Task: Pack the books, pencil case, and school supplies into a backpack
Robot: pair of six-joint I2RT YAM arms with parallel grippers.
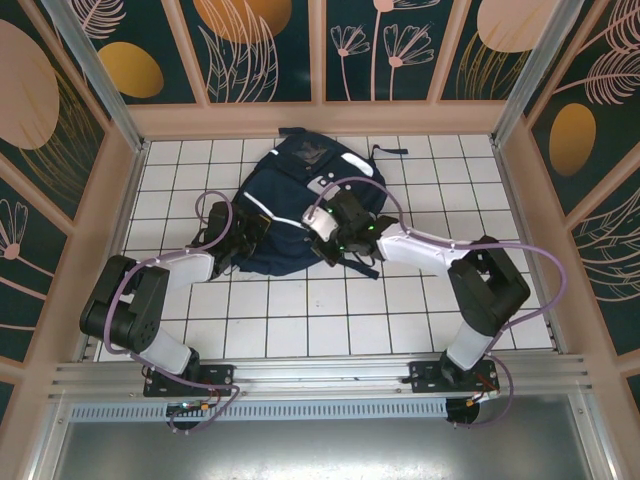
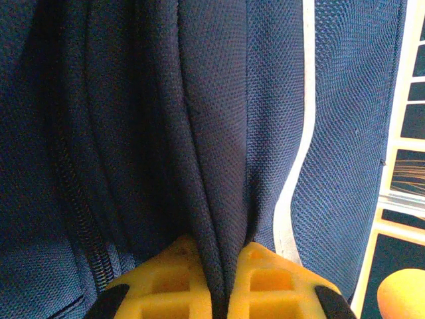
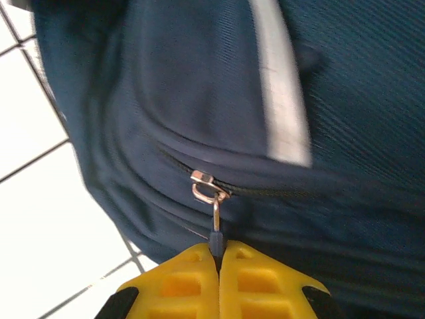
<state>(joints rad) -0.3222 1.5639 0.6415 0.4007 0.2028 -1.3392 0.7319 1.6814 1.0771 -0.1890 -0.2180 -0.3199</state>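
Backpack (image 1: 290, 205) is lying flat on the white tiled table (image 1: 300, 320), a bit toward the far wall, and both arms are on it, one from each side. The left gripper (image 2: 222, 256) is at the pack's left edge, and from its wrist cam you can see the two yellow fingers (image 2: 166, 279) pressed together with a ridge of the navy fabric (image 2: 212, 193) squeezed up between them, so it's pinching the bag's cloth itself. A white stripe (image 2: 295, 166) runs just to the right of that fold, and a zipper track (image 2: 73, 199) sits off to the left of it, not touching the fingers. The right gripper (image 3: 218, 249) is over the near-right part of the pack. Its fingers are closed too, clamped on the tip of the zipper pull (image 3: 216, 222). The thin metal tab sticks straight out from between the fingertips up to the slider (image 3: 202, 181), which sits just beyond them on the dark zipper line. That view is a little blurry, but the grip on the tab is clear enough.
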